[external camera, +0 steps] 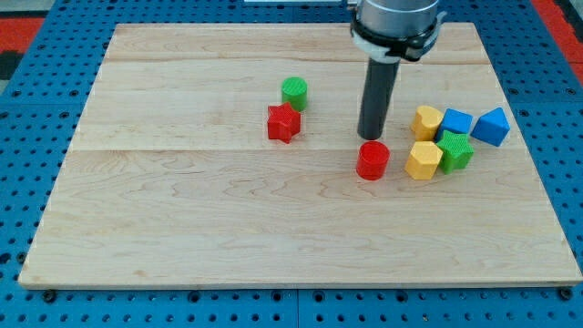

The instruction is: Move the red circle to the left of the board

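Red circle (372, 160) sits just below my tip (371, 138); no jaws in view.

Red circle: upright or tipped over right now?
Upright. The red circle shows its flat round top face, resting on the board, just below my tip in the view.

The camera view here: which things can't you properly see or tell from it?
- My tip: its end sits just behind the red circle block; contact cannot be told.
- The arm above the dark rod: cut off by the view's top edge.
- Yellow block and green block at the view's right: huddled together, exact shapes unclear.
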Motion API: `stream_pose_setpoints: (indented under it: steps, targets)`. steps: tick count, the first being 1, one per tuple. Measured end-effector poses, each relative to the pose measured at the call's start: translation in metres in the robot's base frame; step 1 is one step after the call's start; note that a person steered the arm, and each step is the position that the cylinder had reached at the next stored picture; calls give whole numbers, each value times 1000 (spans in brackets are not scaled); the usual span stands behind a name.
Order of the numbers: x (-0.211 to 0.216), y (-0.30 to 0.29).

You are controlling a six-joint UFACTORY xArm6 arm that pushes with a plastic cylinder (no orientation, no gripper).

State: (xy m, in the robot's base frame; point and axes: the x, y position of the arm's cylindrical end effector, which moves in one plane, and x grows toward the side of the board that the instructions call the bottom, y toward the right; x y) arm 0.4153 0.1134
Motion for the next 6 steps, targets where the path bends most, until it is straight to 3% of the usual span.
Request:
stream_pose_setpoints:
  steps: [2, 4, 6]
  targets:
    - [1, 11]
    - [67, 7]
    - [68, -18]
